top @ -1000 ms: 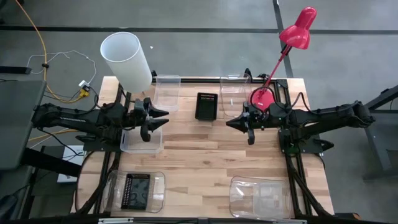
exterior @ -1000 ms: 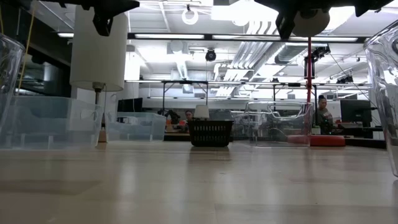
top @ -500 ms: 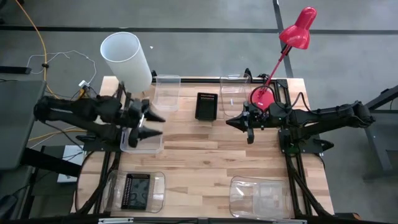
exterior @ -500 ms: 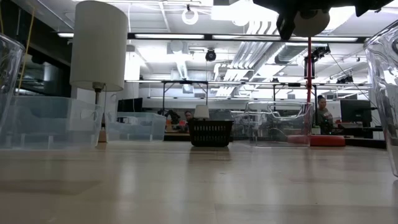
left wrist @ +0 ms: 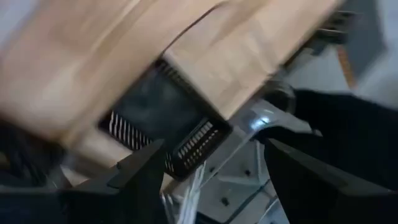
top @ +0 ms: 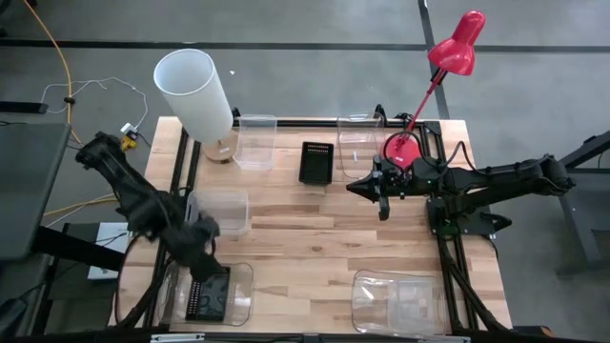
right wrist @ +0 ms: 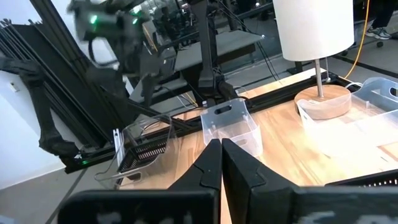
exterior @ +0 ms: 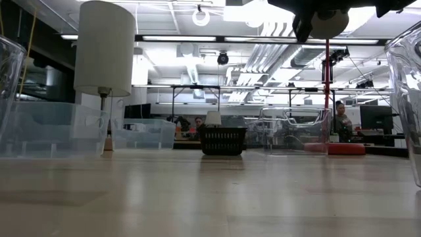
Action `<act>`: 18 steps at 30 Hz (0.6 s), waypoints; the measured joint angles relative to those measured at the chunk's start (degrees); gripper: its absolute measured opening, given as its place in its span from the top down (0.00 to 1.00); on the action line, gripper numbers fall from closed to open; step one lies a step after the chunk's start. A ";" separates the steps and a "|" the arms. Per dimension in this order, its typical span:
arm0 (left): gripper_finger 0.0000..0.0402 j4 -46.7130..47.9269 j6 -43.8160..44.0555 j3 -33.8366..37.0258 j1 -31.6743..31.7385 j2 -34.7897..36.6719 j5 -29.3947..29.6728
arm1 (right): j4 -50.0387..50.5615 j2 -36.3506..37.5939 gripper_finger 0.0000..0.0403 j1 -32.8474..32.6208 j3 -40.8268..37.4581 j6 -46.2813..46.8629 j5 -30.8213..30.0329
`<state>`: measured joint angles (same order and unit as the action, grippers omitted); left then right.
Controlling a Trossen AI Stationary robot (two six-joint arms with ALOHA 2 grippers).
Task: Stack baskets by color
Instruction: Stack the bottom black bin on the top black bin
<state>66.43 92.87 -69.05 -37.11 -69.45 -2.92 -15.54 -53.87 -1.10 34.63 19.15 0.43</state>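
a: two grippers in view. state of each?

b: left gripper (top: 205, 257) has its fingers spread wide and grips nothing. right gripper (top: 380, 193) has its fingers pressed together and is empty, hovering over the table (top: 315, 243) just in front of the red desk lamp (top: 434, 71) base.

a: basket positions relative to the left gripper?

b: directly below and just ahead of it: a black perforated basket (top: 208, 292) seated inside a clear tub (top: 243, 291) at the near table edge. just behind it: a frosted white basket (top: 224, 211), apart from the fingers. well beyond, at the far edge: the white lampshade (top: 193, 90) and a second clear basket (top: 255, 140).

a: relative to the right gripper?

b: a second black basket (top: 316, 162) sits near it, toward the table centre. a clear basket (top: 355, 145) stands just beside it at the far edge. another clear tub (top: 400, 300) lies at the near edge, well apart.
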 joint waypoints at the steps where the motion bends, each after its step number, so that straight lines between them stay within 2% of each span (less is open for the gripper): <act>1: 0.35 0.08 4.56 0.31 -1.66 -1.36 0.53 | 0.04 0.00 1.00 0.00 0.00 -0.01 0.00; 4: 0.35 0.00 16.57 1.31 -5.29 -5.52 0.66 | 0.21 0.00 1.00 0.00 0.00 -0.10 0.00; 7: 0.35 -0.14 24.20 2.08 -7.57 -9.61 -1.35 | 0.27 0.00 1.00 0.00 0.00 -0.12 0.40; 11: 0.35 -0.08 28.71 2.74 -8.79 -14.50 -4.52 | 0.27 0.00 1.00 0.00 0.00 -0.11 1.60; 18: 0.35 -0.20 29.92 2.76 -9.15 -20.57 -5.70 | 0.27 0.00 1.00 0.00 0.01 0.03 1.66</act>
<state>66.23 122.79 -66.29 -46.26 -90.02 -8.62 -15.27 -53.87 -1.10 34.64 19.18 2.09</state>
